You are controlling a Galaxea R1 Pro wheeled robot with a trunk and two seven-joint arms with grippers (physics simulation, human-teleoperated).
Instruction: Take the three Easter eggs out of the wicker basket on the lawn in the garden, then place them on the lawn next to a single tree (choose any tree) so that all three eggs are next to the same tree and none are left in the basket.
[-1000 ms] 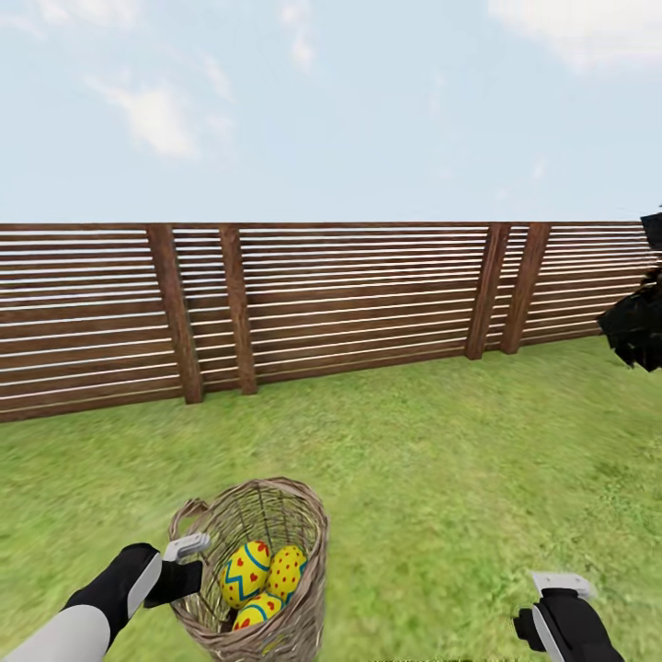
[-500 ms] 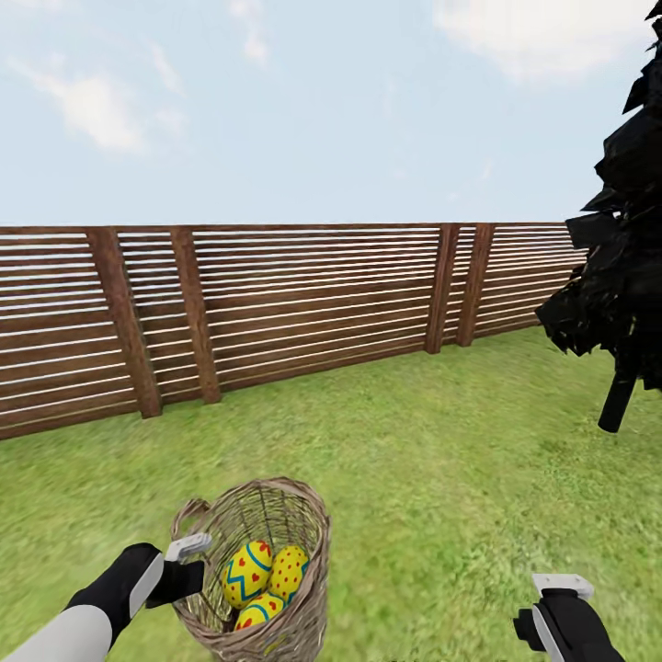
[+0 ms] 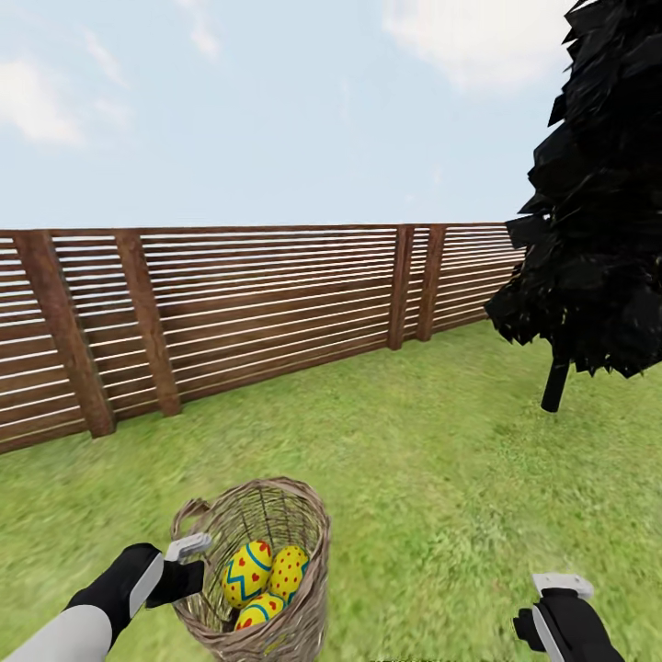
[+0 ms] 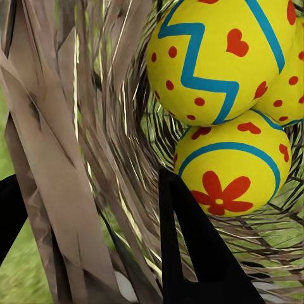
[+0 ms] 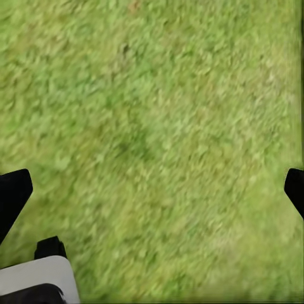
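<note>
The brown wicker basket (image 3: 311, 515) hangs low in the head view, left of centre, over the lawn (image 3: 441, 460). Three yellow Easter eggs lie inside it: a zigzag one (image 3: 245, 570), a red-dotted one (image 3: 288, 570) and a flowered one (image 3: 259, 610). My left gripper (image 3: 193, 563) is shut on the basket's left wall. In the left wrist view the woven wall (image 4: 69, 158) runs between its two black fingers (image 4: 190, 253), with the eggs (image 4: 221, 57) just beyond. My right gripper (image 3: 561, 588) stands open over bare grass (image 5: 158, 126). The pale-trunked tree is out of view.
A brown slatted fence (image 3: 257, 294) crosses the back of the garden. A near-black conifer (image 3: 598, 202) with a thin dark trunk (image 3: 554, 384) stands at the right. Open grass lies between me, the fence and the conifer.
The whole view has swung to the right: the fence posts slid left and the conifer came into the picture. Basket, eggs and both grippers kept their places relative to me.
</note>
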